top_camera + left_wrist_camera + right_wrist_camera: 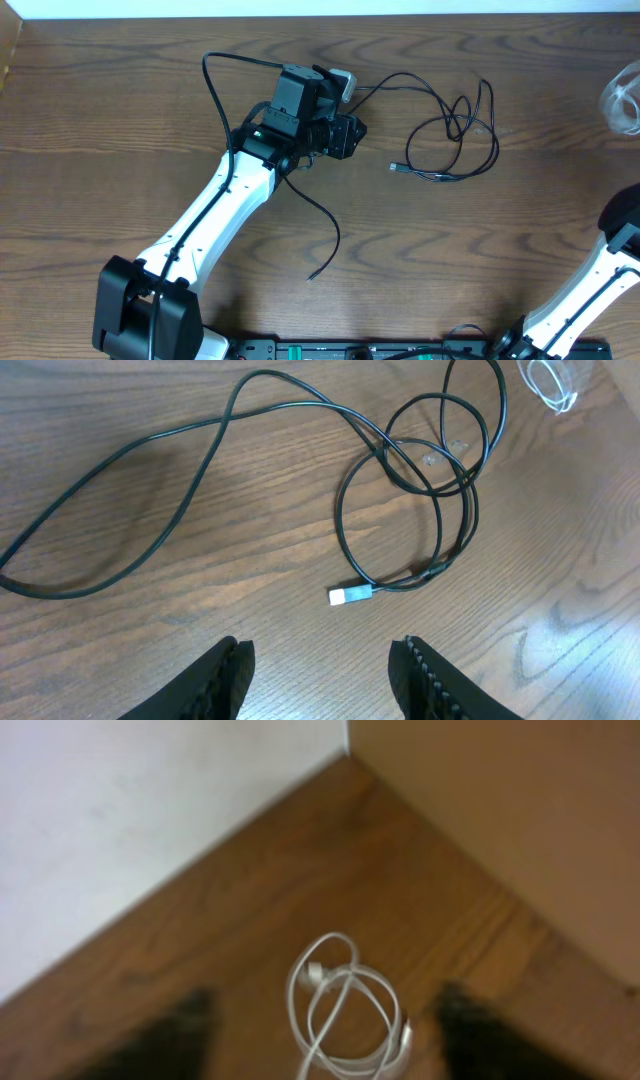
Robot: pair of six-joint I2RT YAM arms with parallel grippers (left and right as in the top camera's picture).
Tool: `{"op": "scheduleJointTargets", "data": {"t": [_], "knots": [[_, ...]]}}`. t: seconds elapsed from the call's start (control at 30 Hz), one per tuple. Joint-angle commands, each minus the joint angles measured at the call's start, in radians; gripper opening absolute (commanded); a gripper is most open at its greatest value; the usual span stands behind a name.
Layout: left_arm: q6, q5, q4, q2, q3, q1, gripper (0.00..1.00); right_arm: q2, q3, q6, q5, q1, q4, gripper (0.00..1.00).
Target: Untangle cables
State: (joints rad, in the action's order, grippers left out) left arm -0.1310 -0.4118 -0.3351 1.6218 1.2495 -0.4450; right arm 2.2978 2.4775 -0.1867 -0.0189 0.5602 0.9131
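Cable (318, 974), white, blurred, cut off below.

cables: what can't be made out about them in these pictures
Overhead: white cable cut by the right edge, blurred.
Overhead: black cable vanishes behind the left arm, route hidden.
Right wrist: blur hides the white cable's plugs; bottom edge cuts its coil.
Left wrist: black cable leaves the left edge.

Dark brown wooden table (120, 150), grain running side to side. Beyond its far edge, a white surface (120, 810), meeting a plain tan panel (520, 810) at the corner.
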Motion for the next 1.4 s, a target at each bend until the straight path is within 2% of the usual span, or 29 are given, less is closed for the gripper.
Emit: {"op": "scheduleJointTargets", "data": {"t": [0.0,0.03,0.23,0.47,0.6,0.83,0.97,1.03,1.37], "knots": [[-0.001,0.009,-0.004,-0.004,0.000,0.003,0.52,-0.023,0.012,-0.006,0.093,-0.006,0.025,0.99],[-0.001,0.009,-0.004,-0.004,0.000,0.003,0.55,-0.028,0.012,-0.006,0.122,-0.010,0.045,0.99],[0.000,0.010,-0.004,-0.004,0.000,0.003,0.57,-0.050,0.012,0.033,0.267,-0.051,0.174,0.99],[0.000,0.010,0.001,-0.004,0.000,0.003,0.74,-0.060,0.013,0.140,0.347,-0.127,0.336,0.99],[-0.001,0.018,0.009,-0.004,0.000,0.004,0.75,-0.091,0.014,0.189,0.362,-0.172,0.417,0.99],[-0.046,0.026,-0.001,-0.004,0.009,0.064,0.79,-0.132,0.014,0.195,0.370,-0.282,0.542,0.92],[-0.050,-0.034,-0.016,-0.004,0.030,0.135,0.79,-0.125,0.012,0.196,0.364,-0.378,0.611,0.84],[-0.072,-0.042,-0.023,-0.004,0.033,0.167,0.80,-0.119,0.011,0.190,0.334,-0.424,0.627,0.79],[-0.092,-0.048,-0.080,-0.004,0.033,0.236,0.79,-0.108,-0.132,-0.041,0.021,-0.578,0.577,0.69]]}}
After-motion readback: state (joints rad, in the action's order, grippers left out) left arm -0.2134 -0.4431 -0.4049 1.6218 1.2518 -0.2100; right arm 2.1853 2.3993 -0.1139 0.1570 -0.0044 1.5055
